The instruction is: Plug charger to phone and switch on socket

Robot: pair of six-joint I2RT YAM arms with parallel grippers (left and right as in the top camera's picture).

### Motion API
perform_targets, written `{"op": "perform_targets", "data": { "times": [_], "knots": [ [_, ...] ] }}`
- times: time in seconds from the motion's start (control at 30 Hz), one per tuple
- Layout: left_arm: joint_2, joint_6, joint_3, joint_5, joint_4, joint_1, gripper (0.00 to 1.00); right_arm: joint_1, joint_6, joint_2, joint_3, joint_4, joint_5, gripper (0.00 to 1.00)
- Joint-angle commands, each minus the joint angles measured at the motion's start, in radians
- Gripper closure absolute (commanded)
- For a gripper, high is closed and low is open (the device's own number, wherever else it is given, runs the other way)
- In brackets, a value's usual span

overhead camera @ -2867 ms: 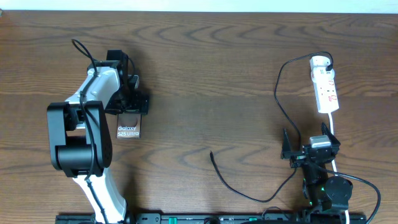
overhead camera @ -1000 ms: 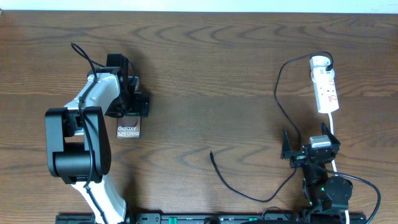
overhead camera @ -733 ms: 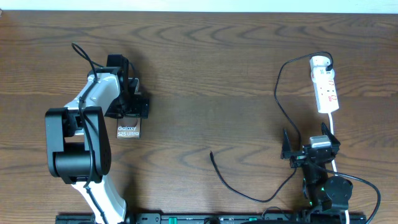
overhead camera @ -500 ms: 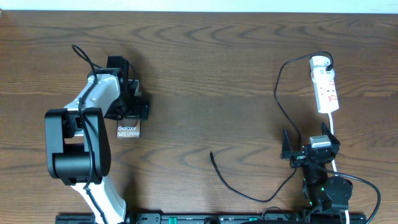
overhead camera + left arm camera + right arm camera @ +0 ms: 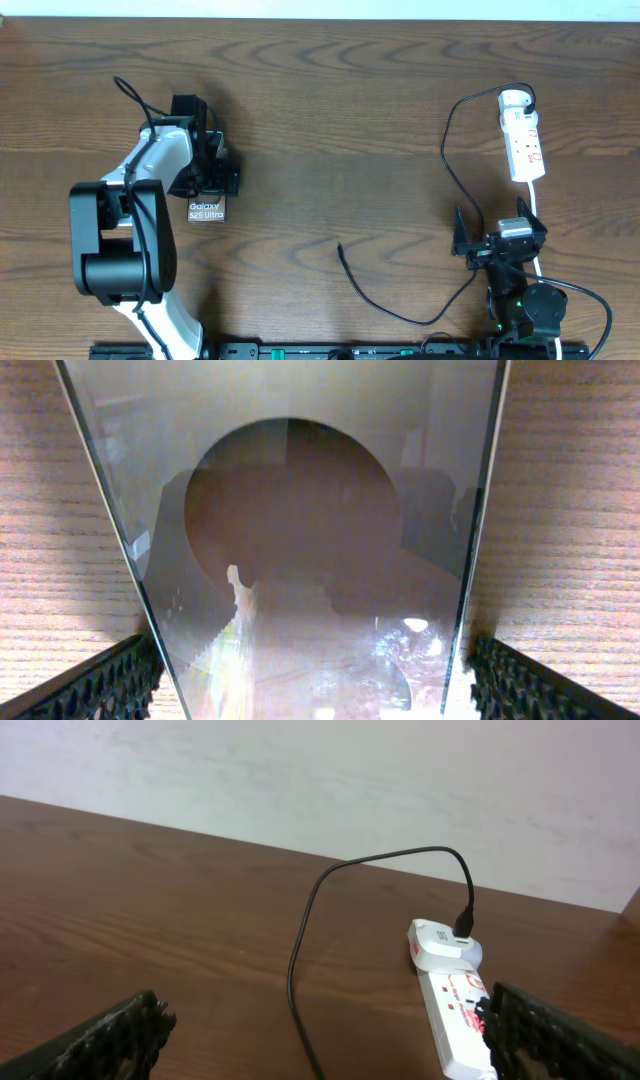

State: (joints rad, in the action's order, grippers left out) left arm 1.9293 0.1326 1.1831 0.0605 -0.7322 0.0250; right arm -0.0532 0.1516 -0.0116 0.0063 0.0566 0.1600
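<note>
From above: my left gripper (image 5: 205, 175) covers the phone's (image 5: 207, 210) far end. The charger (image 5: 345, 262) and socket (image 5: 522, 135) lie to the phone's right. Left wrist: my fingers (image 5: 95, 685) sit beside the phone's edges; squeezing or not, I cannot tell. Right wrist: my right gripper (image 5: 322, 1005) is spread wide.

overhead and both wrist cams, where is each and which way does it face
Overhead: above the table, facing down; left arm and right arm show.
Left wrist: over the phone, facing down onto it; left gripper fingers in bottom corners.
Right wrist: low over the table, facing socket and wall; right gripper fingers in bottom corners.
Shared: overhead and right wrist show socket and charger.
</note>
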Motion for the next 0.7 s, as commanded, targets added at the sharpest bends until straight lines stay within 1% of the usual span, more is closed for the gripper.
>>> {"op": "perform_targets", "data": {
  "times": [0.0, 0.67],
  "knots": [
    [0.094, 0.004, -0.096, 0.01, 0.013, 0.0, 0.02, 0.007, 0.014, 0.006, -0.001, 0.005, -0.001, 0.01],
    [0.094, 0.006, -0.099, 0.009, 0.05, 0.0, 0.02, 0.007, 0.014, 0.006, -0.001, 0.005, -0.001, 0.01]
  ]
}}
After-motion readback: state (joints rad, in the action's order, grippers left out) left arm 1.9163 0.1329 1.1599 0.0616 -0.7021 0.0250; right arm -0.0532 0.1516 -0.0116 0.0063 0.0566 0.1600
